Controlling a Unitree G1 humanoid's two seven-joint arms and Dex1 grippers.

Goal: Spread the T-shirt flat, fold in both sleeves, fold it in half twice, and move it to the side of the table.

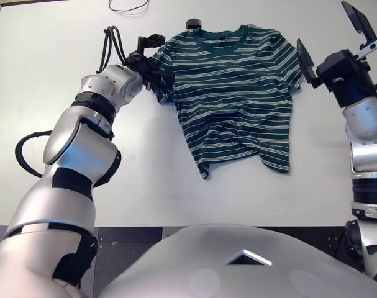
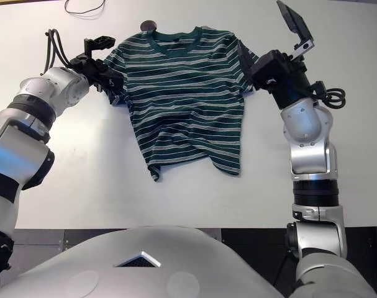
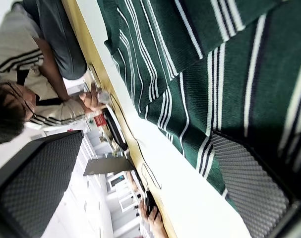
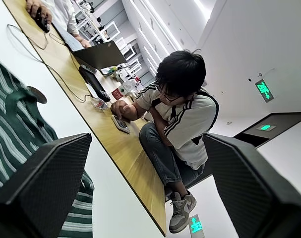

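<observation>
Fingers of the left gripper are spread wide apart, so this gripper is open. One dark pad is seen over the striped cloth of the left sleeve. The other pad is seen away from the cloth. Whether the cloth is touched cannot be told.

The right gripper is opened wide too, and nothing is held in it. One of its fingers is found just beside the right sleeve, and the other is raised higher up.

The T-shirt, green with thin white stripes, is laid between the two grippers on the white table. Its collar is pointed away from the robot. Its bottom edge is wrinkled, and one corner is curled up.

A small dark round thing is seen by the collar. A thin black cable is seen at the far edge.
</observation>
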